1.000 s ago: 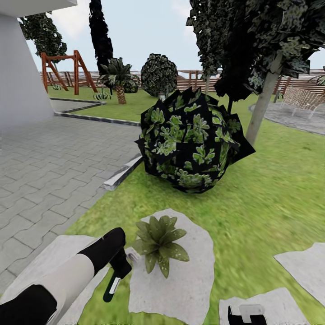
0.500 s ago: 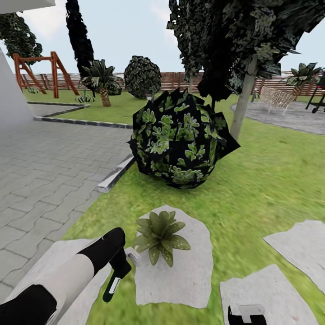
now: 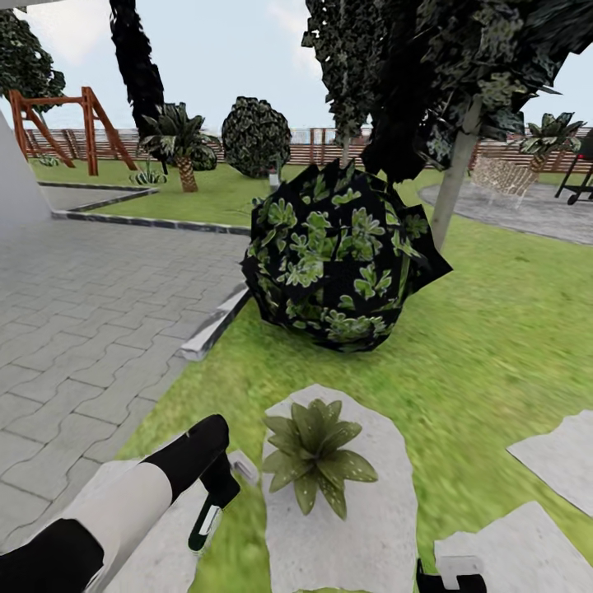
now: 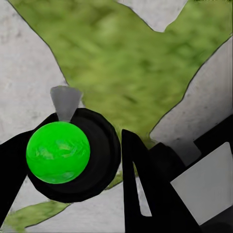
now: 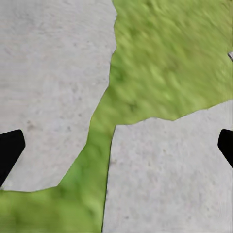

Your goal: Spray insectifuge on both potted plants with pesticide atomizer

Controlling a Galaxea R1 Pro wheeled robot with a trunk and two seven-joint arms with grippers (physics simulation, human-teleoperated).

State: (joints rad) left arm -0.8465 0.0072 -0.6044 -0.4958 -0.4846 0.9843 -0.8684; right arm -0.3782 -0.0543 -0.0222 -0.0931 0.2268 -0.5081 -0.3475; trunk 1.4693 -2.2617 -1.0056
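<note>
1. One potted plant (image 3: 317,453) sits on a grey stepping stone (image 3: 362,535) in the lawn (image 3: 486,362), just beside the left gripper (image 3: 216,502) on the side toward the robot's right.
2. Between the left gripper's jaws is the pesticide atomizer (image 3: 206,520): its slim dark body hangs downward from the jaws, and its pale trigger head (image 3: 244,469) juts toward the plant, near the leaves but apart from them.
3. From the left wrist camera, the atomizer (image 4: 73,155) is seen end-on as a dark round body with a bright green disc, lodged between the black fingers (image 4: 145,194); a pale grey cone points away from it over stone and grass.
4. Well ahead of both grippers stands a big black-backed leafy bush (image 3: 342,259) beside a slanting pale tree trunk (image 3: 457,177).
5. Off the left arm's outer side lies grey block paving (image 3: 82,329).
6. Right gripper (image 5: 116,145): its jaws stand wide apart with nothing between them, over two stepping stones parted by a strip of grass.
7. Far beyond run a brown slatted fence (image 3: 329,148) and a red-brown swing frame (image 3: 62,123).
</note>
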